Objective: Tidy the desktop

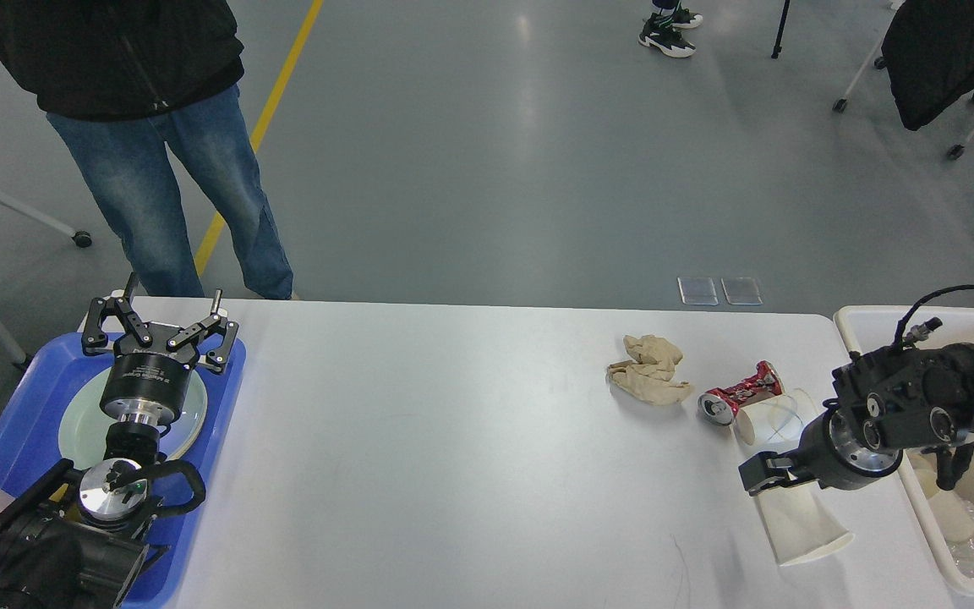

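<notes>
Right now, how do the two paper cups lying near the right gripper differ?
The near paper cup is opaque white, larger in view, mouth pointing toward the table's near edge, and lies at the right gripper. The far cup is white too, mouth facing right, lying beside the crushed red can. Both lie tipped over on the desktop.

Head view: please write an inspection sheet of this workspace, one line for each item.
Surface: white desktop, mostly bare in the middle.
Job's things: crumpled beige paper, crushed red can, two white paper cups.
Clutter: pale plate in blue tray; cream bin at right.
Grippers: left gripper open above the tray; right gripper at the paper cup, jaws unclear.
Cables: black cable on right arm.
Surroundings: person in jeans, grey floor.
</notes>
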### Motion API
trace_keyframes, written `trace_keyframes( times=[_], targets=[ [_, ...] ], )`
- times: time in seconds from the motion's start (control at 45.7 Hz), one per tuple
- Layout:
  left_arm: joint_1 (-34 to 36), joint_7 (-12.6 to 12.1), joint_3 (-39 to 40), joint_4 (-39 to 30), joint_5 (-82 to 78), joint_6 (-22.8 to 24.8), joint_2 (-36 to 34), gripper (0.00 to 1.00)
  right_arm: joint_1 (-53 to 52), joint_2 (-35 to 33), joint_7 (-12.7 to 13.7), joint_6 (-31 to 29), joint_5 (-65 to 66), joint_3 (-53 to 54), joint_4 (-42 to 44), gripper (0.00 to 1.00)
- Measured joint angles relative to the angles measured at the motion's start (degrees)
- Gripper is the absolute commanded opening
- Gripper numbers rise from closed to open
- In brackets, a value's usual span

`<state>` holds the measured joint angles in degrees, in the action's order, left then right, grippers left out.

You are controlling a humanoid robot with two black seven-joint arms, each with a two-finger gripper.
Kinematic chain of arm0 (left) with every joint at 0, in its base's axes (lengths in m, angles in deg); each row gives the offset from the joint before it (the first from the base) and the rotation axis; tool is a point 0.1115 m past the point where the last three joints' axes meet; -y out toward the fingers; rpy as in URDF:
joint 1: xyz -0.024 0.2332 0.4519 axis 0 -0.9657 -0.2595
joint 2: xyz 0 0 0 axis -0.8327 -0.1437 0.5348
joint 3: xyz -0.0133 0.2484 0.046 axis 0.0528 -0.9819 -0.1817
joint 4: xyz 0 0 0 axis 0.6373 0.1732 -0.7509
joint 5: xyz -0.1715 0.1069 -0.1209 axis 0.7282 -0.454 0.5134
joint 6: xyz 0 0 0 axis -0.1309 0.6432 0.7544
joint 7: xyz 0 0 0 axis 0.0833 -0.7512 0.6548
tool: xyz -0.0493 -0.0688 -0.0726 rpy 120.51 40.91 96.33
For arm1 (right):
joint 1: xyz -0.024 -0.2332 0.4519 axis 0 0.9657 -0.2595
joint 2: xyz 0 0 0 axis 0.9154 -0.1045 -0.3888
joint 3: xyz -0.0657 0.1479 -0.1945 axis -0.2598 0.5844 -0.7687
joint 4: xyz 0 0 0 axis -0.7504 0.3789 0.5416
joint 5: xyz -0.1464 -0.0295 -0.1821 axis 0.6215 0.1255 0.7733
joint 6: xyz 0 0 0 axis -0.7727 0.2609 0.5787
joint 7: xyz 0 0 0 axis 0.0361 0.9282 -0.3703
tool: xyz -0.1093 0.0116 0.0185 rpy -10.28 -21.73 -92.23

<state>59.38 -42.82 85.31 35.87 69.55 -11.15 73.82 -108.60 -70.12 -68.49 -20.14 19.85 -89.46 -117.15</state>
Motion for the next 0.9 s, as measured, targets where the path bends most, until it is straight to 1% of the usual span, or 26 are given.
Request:
trace_keyframes(
  times=[0.044, 0.153, 0.284, 0.415, 0.743, 0.809, 0.896],
  targets=[
    [0.0, 0.0, 0.0, 0.0, 0.0, 0.0, 0.0, 0.96, 0.4, 0.0, -1.1, 0.2, 0.1, -0.3, 0.2, 0.92],
    [0.0, 0.0, 0.0, 0.0, 0.0, 0.0, 0.0, 0.96, 2.2, 0.3, -2.0, 1.4, 0.1, -0.5, 1.0, 0.92],
    [0.0, 0.0, 0.0, 0.0, 0.0, 0.0, 0.0, 0.96, 6.5, 1.4, -2.2, 2.8, 0.1, -0.4, 5.1, 0.92],
    [0.0, 0.0, 0.0, 0.0, 0.0, 0.0, 0.0, 0.96, 9.1, 1.9, -2.3, 3.2, 0.1, -0.4, 7.5, 0.92],
    [0.0, 0.0, 0.0, 0.0, 0.0, 0.0, 0.0, 0.96, 9.6, 1.4, -2.4, 3.2, 0.1, -0.4, 7.6, 0.92],
    [0.0, 0.0, 0.0, 0.0, 0.0, 0.0, 0.0, 0.96, 9.0, 1.0, -3.3, 3.2, 0.1, -0.4, 7.3, 0.92],
    [0.0, 0.0, 0.0, 0.0, 0.0, 0.0, 0.0, 0.96, 8.1, 0.4, -5.8, 3.2, 0.1, -0.5, 7.1, 0.92]
  ],
)
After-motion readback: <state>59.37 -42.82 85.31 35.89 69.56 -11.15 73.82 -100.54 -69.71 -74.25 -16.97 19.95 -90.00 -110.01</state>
